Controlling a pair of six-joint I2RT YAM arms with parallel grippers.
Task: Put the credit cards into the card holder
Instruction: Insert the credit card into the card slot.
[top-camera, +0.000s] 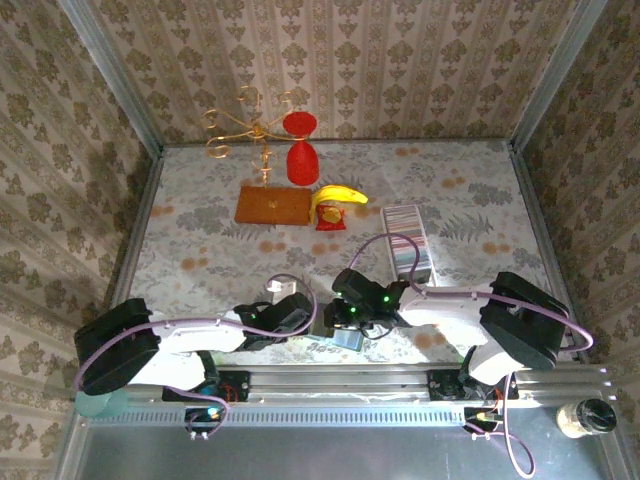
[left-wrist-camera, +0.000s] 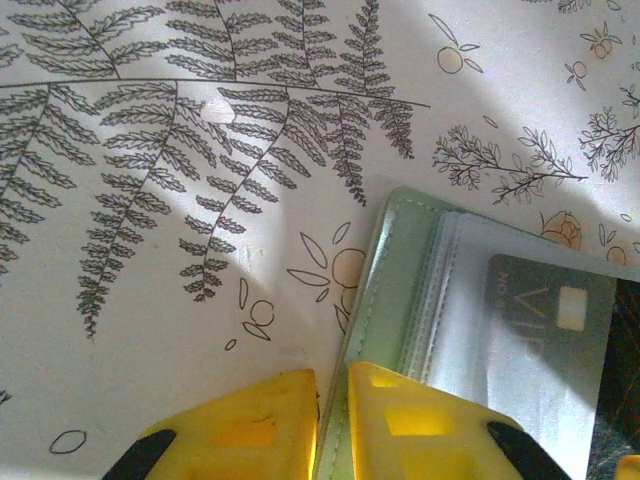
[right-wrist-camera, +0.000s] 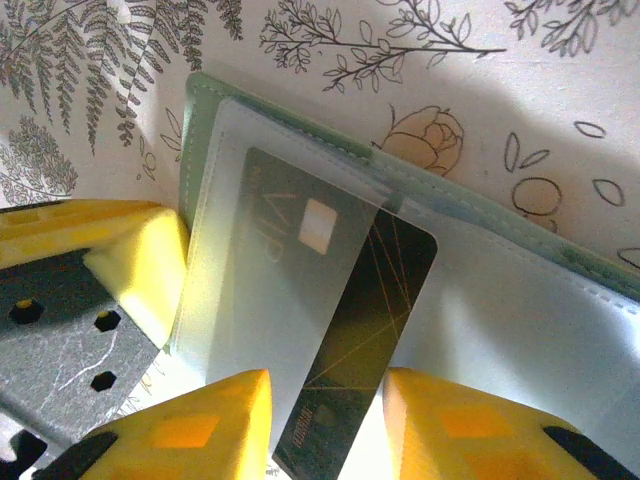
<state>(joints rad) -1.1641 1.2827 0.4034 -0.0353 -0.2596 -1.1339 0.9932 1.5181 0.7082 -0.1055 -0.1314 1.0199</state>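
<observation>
Pale grey-green card holder (top-camera: 347, 339) lies open on the fern-and-flower printed table cloth (top-camera: 200, 250), at the middle of the table's near edge, where the tips of both arms meet.

The left gripper (left-wrist-camera: 331, 425) comes in from the left. Its yellow fingers (left-wrist-camera: 245, 430) stand narrow, pinched on the holder's stitched green left edge and pinning it to the cloth.

The right gripper (right-wrist-camera: 325, 420) comes in from the right. Its jaws stand partly apart, with the near end of a dark credit card (right-wrist-camera: 345, 320) between them. Whether they press on the card cannot be told. The card is dark grey with thin gold lines and a small pale chip. Its left part lies under a clear, cloudy sleeve (right-wrist-camera: 240, 250) on the holder's left panel, and its whole right-hand strip sticks out over the middle fold.

Farther back and a little to the right sits a long clear tray (top-camera: 430, 262). The rest of the credit cards (top-camera: 402, 240) stand in it as a striped row of edges, well apart from the holder.

At the far side of the table, left to right, are a gold wire stand (top-camera: 245, 128), a brown board, a red goblet (top-camera: 301, 158) and a banana (top-camera: 338, 195).
</observation>
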